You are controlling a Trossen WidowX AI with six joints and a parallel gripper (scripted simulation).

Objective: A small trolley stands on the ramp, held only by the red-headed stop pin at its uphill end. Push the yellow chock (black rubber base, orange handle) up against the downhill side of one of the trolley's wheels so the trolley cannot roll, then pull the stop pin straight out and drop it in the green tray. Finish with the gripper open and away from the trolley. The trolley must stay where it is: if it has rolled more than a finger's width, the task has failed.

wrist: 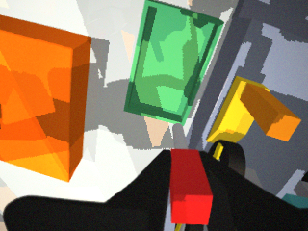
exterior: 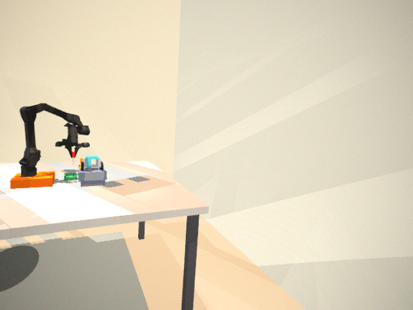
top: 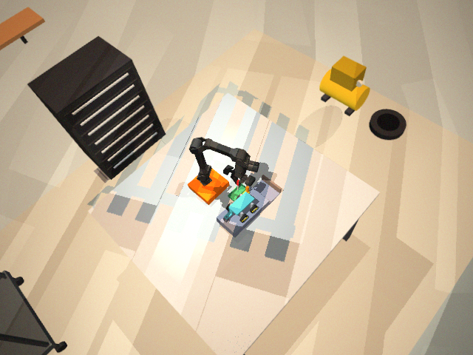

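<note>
Tabletop (top: 244,263) (exterior: 140,203): claw (top: 238,180) (exterior: 73,155) (wrist: 182,158) grips red-headed pin (top: 238,183) (exterior: 73,154) (wrist: 191,183) nr green tray (top: 231,197) (exterior: 70,176) (wrist: 136,63).

So the trolley (top: 241,203) (exterior: 92,157) is bright turquoise with black wheels (top: 253,208) (wrist: 235,158) that show yellow markings, and the ramp (top: 236,228) (exterior: 93,179) is a kinda dusty blue-grey. The chock's handle (wrist: 281,117) is orange over a yellow body (wrist: 232,117), the pin's head (exterior: 73,154) (wrist: 191,188) is plain red, and the tray (top: 237,191) (exterior: 70,176) (wrist: 168,63) is green. Arm (top: 221,148) (exterior: 30,130) is all black on an orange base (top: 208,197) (exterior: 32,183) (wrist: 38,101), and the worktop (top: 252,305) (exterior: 160,200) is whitish with peach and blue-grey patches.
</note>
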